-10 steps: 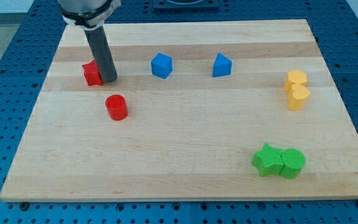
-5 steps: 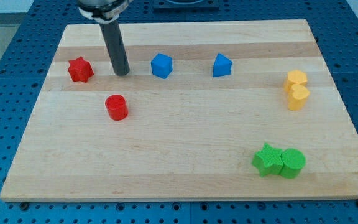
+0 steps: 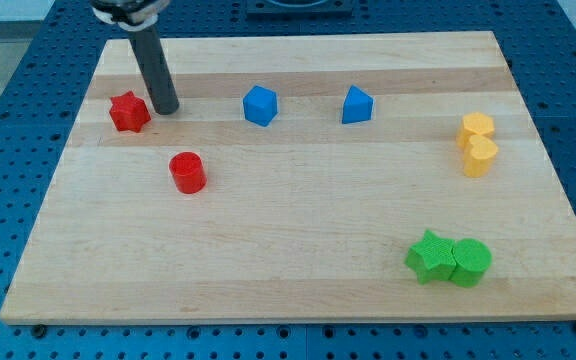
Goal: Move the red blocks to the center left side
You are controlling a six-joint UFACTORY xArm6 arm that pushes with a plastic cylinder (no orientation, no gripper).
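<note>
Sitting at 3 o'clock of red star, my tip; no pincer fitted, state untellable. Red cylinder remains short of counter centre-left.

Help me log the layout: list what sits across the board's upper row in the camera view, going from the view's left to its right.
Red star-shaped block → my tip, just to the star's right → blue block → second blue block → pair of yellow blocks near the right edge.
</note>
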